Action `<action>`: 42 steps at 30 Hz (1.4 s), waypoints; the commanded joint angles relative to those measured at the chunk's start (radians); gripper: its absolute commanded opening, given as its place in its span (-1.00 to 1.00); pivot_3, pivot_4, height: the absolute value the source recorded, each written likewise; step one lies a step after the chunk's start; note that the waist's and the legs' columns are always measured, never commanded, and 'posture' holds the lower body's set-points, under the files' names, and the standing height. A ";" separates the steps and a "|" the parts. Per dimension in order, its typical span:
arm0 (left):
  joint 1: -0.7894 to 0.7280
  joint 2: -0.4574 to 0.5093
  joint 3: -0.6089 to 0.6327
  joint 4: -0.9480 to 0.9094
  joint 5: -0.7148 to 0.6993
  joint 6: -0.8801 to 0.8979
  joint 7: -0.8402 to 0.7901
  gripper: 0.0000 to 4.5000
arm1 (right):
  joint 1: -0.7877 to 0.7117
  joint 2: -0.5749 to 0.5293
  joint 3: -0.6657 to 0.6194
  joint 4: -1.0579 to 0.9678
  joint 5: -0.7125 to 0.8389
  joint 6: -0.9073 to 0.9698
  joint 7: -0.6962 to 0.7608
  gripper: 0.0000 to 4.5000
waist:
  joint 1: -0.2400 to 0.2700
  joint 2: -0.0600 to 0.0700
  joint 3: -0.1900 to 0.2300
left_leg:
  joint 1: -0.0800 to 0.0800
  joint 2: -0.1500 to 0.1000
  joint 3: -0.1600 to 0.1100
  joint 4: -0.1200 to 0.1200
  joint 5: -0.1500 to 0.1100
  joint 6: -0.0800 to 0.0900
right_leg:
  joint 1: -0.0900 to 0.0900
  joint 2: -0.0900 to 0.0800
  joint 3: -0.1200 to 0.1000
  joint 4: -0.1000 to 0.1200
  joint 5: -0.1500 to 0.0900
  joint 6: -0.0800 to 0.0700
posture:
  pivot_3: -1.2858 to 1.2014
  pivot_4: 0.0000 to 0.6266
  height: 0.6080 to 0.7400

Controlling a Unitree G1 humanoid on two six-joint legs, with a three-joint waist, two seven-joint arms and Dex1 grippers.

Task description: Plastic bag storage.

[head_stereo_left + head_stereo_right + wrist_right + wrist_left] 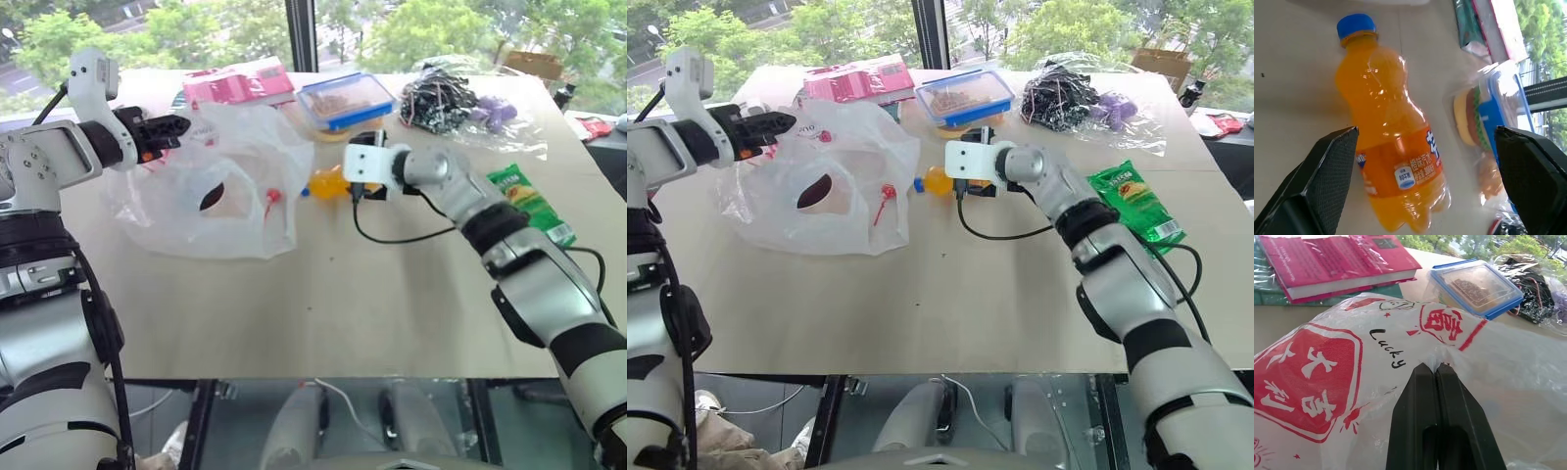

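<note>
The plastic bag [211, 186] lies spread on the tabletop [343, 304] toward the robot's left, its red printed logo facing up, with a pink book [238, 82] and a blue-lidded food box [345, 99] behind it. The left gripper [1437, 369] has its jaws clenched on a puckered fold of the bag's film near the top edge, lifting that part clear of the surface while the rest sags down to the tabletop. The right gripper [1425, 142] hangs with its jaws spread wide over an orange soda bottle [1391, 142] lying on its side just beside the bag, the bottle sitting between the two fingers but not yet touched. The step in hand looks like loading the bottle into the bag. To do it well, the right jaws should close across the bottle's labelled middle, not the tapering neck, so it does not swivel. The left grip should hold the film high and taut enough to keep a mouth open; thin film tears or slips easily, so pulling should be gentle and steady.
</note>
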 commanded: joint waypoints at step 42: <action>0.041 -0.018 0.059 -0.168 -0.068 0.028 0.001 -1.00 | 0.233 -0.086 -0.225 -0.514 0.133 0.376 0.522 0.30 | -0.002 0.000 0.000 | 0.000 0.000 -0.001 0.000 0.000 0.000 | 0.000 -0.001 -0.001 0.001 0.000 0.000 | 0.03 -0.52 0.88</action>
